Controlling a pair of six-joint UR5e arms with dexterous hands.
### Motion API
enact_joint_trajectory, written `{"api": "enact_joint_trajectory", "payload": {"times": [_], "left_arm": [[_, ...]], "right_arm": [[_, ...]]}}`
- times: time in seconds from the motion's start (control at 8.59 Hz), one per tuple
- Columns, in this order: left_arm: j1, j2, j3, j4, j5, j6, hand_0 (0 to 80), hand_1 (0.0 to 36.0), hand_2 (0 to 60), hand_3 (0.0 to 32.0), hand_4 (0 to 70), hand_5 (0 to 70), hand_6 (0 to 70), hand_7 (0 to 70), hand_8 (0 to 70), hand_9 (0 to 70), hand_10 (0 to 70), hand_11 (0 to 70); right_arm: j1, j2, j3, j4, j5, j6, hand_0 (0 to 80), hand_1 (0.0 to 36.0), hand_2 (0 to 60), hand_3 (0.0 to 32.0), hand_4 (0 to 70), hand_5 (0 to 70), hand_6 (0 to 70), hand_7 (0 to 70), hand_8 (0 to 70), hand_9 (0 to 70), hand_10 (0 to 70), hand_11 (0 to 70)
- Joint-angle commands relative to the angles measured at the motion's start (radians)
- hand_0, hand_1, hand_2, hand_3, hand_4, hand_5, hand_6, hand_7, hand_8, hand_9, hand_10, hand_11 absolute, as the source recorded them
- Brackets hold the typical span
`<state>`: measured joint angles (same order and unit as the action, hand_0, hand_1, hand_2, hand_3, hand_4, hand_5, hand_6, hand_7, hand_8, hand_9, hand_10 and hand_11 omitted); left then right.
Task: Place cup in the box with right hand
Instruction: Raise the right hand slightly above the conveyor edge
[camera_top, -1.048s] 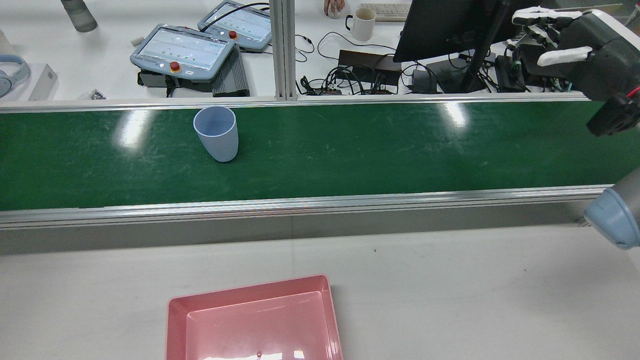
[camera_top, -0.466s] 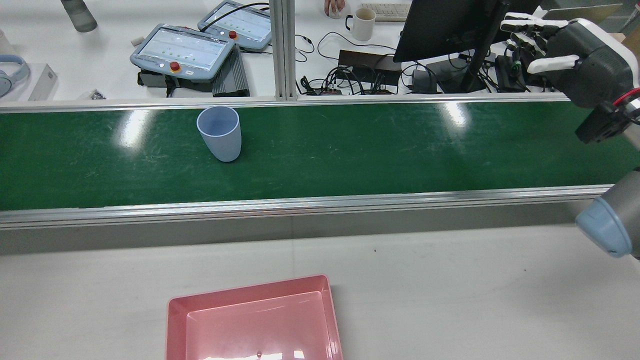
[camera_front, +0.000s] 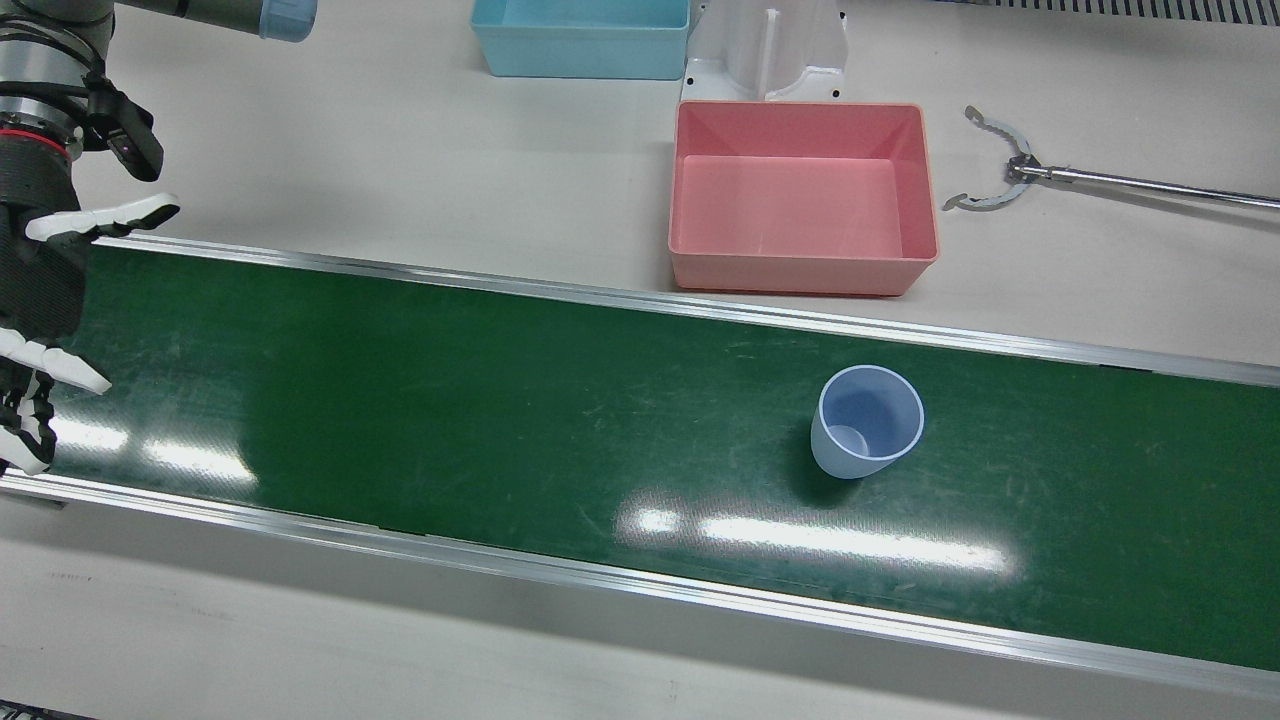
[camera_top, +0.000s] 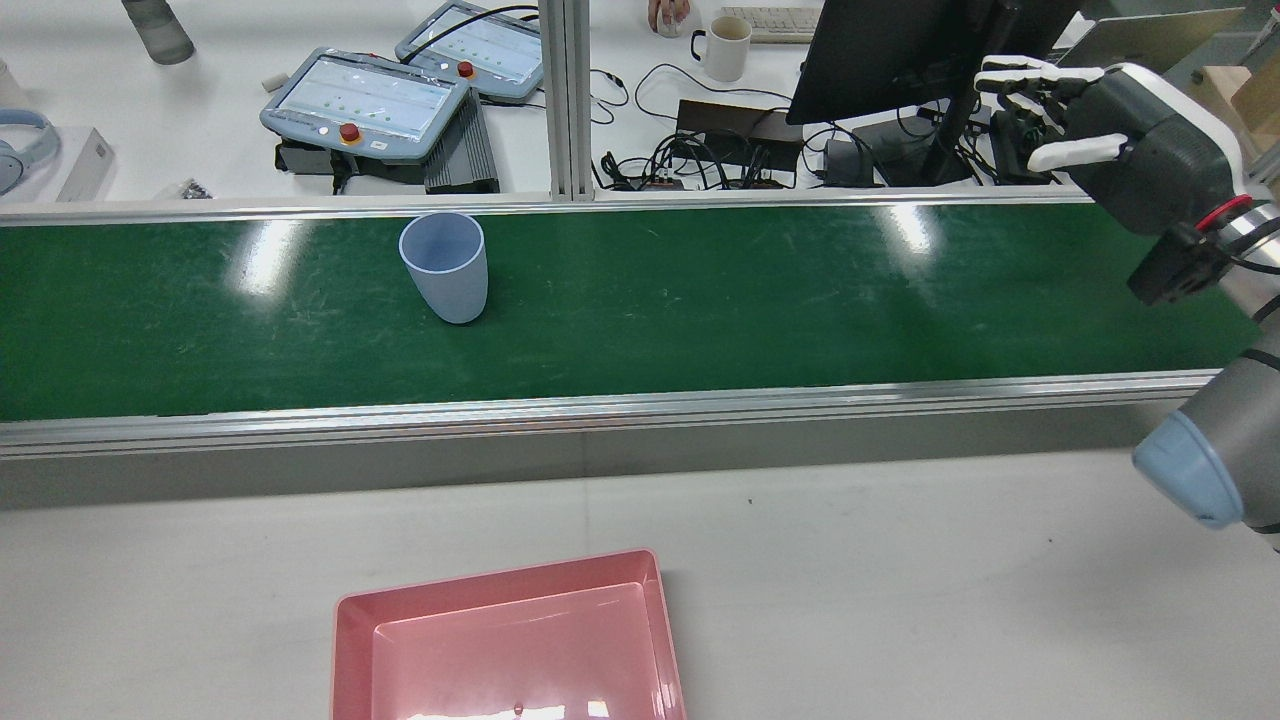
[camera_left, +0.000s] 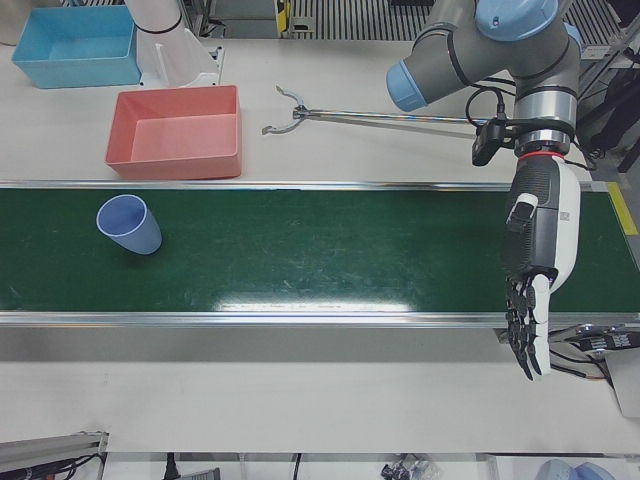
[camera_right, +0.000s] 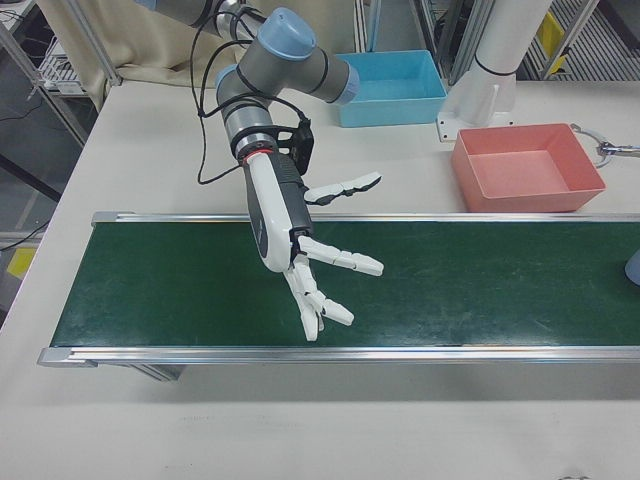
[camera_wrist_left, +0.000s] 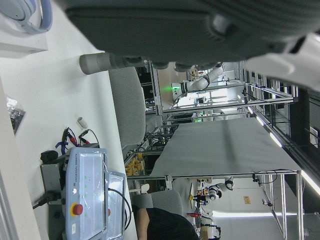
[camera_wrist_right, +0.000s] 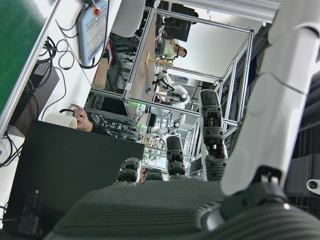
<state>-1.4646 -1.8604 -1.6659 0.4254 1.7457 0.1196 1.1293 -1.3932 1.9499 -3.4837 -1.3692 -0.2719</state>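
The cup (camera_top: 444, 266) stands upright, mouth up, on the green belt (camera_top: 700, 300), toward the belt's far edge and to the left in the rear view. It is a pale blue tumbler, wider at the rim than at the base, with no handle, and it looks empty. The box (camera_front: 803, 196) is the pink one on the table just beside the belt's near edge, open and empty; a blue bin (camera_front: 583, 36) sits further off.

The right hand (camera_top: 1105, 140) hangs over the belt's right end, well apart from the cup. Its fingers (camera_right: 340, 261) are spread wide and hold nothing. The left hand (camera_left: 535, 265) hangs over the belt's left end, at the right in the left-front view, fingers stretched out straight and pointing down, also empty.

The cup looks like thin moulded plastic: probably light, stiff enough to keep its shape under a moderate squeeze, and smooth, so likely a little slippery. Being light and tall, it could tip or skid if nudged from one side before the fingers close. The taper means a grip low on the wall may slide; a wrap round the upper half of the wall, thumb opposite the fingers, seems the surest hold. It is not fragile, but too hard a squeeze near the rim could flex it.
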Motion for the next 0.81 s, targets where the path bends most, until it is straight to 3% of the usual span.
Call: {"api": "enact_joint_trajectory", "payload": {"times": [0.0, 0.23, 0.35, 0.47, 0.7], "left_arm": [[0.001, 0.000, 0.000, 0.000, 0.000, -0.001, 0.0, 0.0, 0.0, 0.0, 0.0, 0.0, 0.0, 0.0, 0.0, 0.0, 0.0, 0.0], [0.000, 0.000, 0.000, 0.001, 0.000, 0.000, 0.0, 0.0, 0.0, 0.0, 0.0, 0.0, 0.0, 0.0, 0.0, 0.0, 0.0, 0.0], [0.000, 0.000, 0.000, 0.000, 0.000, 0.000, 0.0, 0.0, 0.0, 0.0, 0.0, 0.0, 0.0, 0.0, 0.0, 0.0, 0.0, 0.0], [0.000, 0.000, 0.000, 0.000, 0.000, -0.001, 0.0, 0.0, 0.0, 0.0, 0.0, 0.0, 0.0, 0.0, 0.0, 0.0, 0.0, 0.0], [0.000, 0.000, 0.000, 0.000, 0.000, 0.000, 0.0, 0.0, 0.0, 0.0, 0.0, 0.0, 0.0, 0.0, 0.0, 0.0, 0.0, 0.0]], "right_arm": [[-0.003, -0.001, -0.002, -0.002, 0.001, 0.002, 55.3, 12.5, 0.0, 0.0, 30.2, 5.2, 6.3, 24.6, 0.4, 5.0, 4.5, 8.3], [-0.005, -0.003, -0.003, -0.002, 0.001, 0.002, 54.8, 13.1, 0.0, 0.0, 27.3, 5.5, 5.0, 18.7, 0.8, 4.6, 4.5, 8.4], [-0.003, -0.001, 0.000, -0.002, 0.002, 0.003, 54.3, 13.5, 0.0, 2.4, 24.1, 5.6, 3.5, 14.2, 0.9, 3.6, 4.4, 8.2], [-0.006, -0.004, -0.003, -0.002, 0.001, 0.002, 54.1, 13.0, 0.0, 5.4, 23.8, 5.5, 3.3, 15.1, 1.1, 4.0, 4.3, 8.1], [-0.008, -0.003, -0.003, -0.002, 0.002, 0.000, 54.0, 11.6, 0.0, 5.2, 24.0, 5.3, 3.3, 14.9, 1.9, 5.2, 3.8, 7.2]]}}
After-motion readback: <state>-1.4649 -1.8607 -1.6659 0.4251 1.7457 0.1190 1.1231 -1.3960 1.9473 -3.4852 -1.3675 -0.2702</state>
